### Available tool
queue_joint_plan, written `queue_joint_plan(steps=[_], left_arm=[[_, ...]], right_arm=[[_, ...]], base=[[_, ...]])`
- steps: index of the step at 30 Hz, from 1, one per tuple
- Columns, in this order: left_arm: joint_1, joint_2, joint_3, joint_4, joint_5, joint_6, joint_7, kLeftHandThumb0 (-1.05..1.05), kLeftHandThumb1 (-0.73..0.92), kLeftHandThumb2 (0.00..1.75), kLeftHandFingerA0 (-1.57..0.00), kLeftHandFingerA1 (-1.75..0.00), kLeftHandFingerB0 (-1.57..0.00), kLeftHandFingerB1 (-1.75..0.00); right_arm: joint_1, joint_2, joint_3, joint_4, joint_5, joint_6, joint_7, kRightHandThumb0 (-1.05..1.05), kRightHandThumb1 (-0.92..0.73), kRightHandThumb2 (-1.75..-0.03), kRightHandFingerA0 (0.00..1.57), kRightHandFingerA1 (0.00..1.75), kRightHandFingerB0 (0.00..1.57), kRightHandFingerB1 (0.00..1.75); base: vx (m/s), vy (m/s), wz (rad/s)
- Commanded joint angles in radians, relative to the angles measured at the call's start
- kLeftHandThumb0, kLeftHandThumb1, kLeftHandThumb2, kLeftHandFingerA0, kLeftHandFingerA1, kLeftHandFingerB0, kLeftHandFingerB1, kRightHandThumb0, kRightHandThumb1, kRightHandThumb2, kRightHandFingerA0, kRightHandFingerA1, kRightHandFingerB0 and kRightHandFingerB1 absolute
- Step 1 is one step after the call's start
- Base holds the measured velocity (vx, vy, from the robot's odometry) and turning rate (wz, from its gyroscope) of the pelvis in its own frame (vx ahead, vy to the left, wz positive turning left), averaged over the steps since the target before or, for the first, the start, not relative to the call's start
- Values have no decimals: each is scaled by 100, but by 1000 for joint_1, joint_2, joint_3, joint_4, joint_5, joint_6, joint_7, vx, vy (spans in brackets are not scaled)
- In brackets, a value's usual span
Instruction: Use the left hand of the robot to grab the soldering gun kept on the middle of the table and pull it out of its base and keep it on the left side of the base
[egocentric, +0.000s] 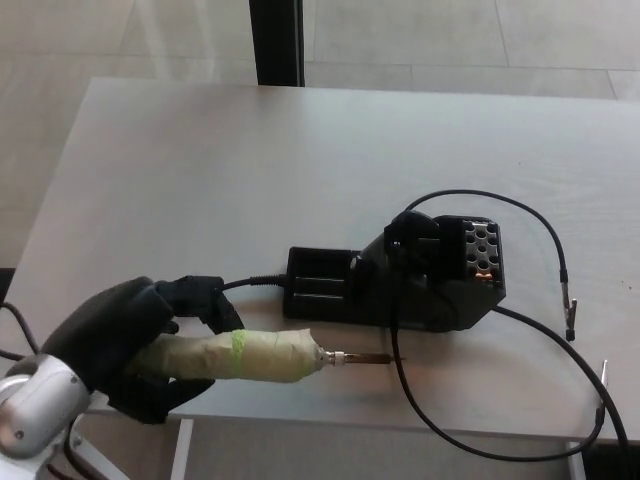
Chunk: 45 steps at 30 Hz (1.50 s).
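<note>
Base (400, 285): black, mid-bench toward the right; long tray part on its left holds nothing, the slot bare.
Soldering gun (255, 356): out of the base, lying roughly level near the front edge of the bench, pale tape-wrapped handle with a green band, metal tip pointing right and ending just in front of the base's lower edge.
Left hand (130, 340): at the front left corner, fingers (200, 298) wrapped closed around the taped handle.
Right hand: not in view.
Cables: one black cord (255, 283) runs from the hand to the base's left end; another (480, 440) loops off the base past the front edge; a thin lead (540, 225) arcs to the right, ending in a clip.
Bench (230, 160): pale, wide bare room across the back and left; little margin between gun and front edge.
</note>
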Motion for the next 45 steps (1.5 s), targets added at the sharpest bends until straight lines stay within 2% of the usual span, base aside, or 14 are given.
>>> queue_joint_plan(steps=[1,4,8,13,14,18,19,23,31,32,37,38,44,45], left_arm=[[-9,62,-30,-14,91,-2,-3,-18,70,78,-105,-116,-74,-84],[-29,151,-98,-28,193,-21,-55,-43,70,59,-59,-64,-32,-41],[-33,206,-151,-33,304,-64,-7,-52,66,60,-36,-64,-38,-41],[-28,224,-170,-21,323,-92,43,-49,71,61,-32,-63,-54,-44],[-27,230,-177,-16,362,-104,86,-53,53,91,-32,-64,-48,-58],[-19,234,-180,-26,389,-105,127,-49,66,60,-25,-62,-57,-43],[-12,233,-178,-30,412,-108,159,-53,51,88,-26,-63,-51,-58],[-1,227,-174,-21,421,-126,204,-48,66,59,-27,-64,-63,-46],[13,228,-154,-29,444,-129,223,-54,50,86,-22,-64,-57,-60],[15,229,-141,-19,442,-141,250,-52,47,85,-22,-64,-61,-62],[14,245,-113,-33,454,-139,245,-49,62,59,-18,-71,-69,-45],[14,248,-99,-31,442,-151,257,-52,69,60,-18,-74,-70,-48],[36,283,-8,-72,400,-173,241,-52,69,61,-19,-71,-70,-47],[41,286,5,-74,391,-176,234,-55,54,92,-23,-66,-63,-63]], right_arm=[[-3,-6,3,-1,8,-5,-4,-105,-49,-113,140,87,42,148],[-3,-10,1,1,9,-8,-1,-105,-48,-114,138,87,43,147],[1,-11,5,-4,5,-14,2,-105,-46,-134,140,94,58,124],[2,-9,-1,-3,12,-8,1,-105,-47,-135,137,96,60,125],[0,-9,-1,0,12,-5,2,-105,-46,-134,136,96,60,126],[4,-9,-2,-6,14,-10,6,-102,-45,-133,134,96,58,123],[1,-7,-2,-4,13,2,-3,-105,-47,-134,134,96,58,124],[9,-6,-4,-1,14,-16,0,-105,-46,-134,134,96,60,126],[13,-5,-4,2,13,-14,1,-105,-45,-132,136,98,56,124],[11,-5,-7,2,16,-7,-2,-105,-49,-109,140,88,39,150],[17,-8,-8,0,16,-6,4,-105,-52,-107,138,91,38,149],[17,-9,-8,0,16,-4,2,-104,-44,-130,135,99,49,118],[18,-6,-14,5,23,-6,9,-105,-50,-105,137,91,38,146],[23,-10,-11,8,18,-6,6,-105,-48,-109,136,92,31,150]], base=[[0,0,0],[0,0,0],[0,0,0],[0,0,0],[0,0,0],[0,0,0],[0,0,0],[0,0,0],[0,0,0],[0,0,0],[0,0,0],[0,0,0],[0,0,0],[0,0,0]])
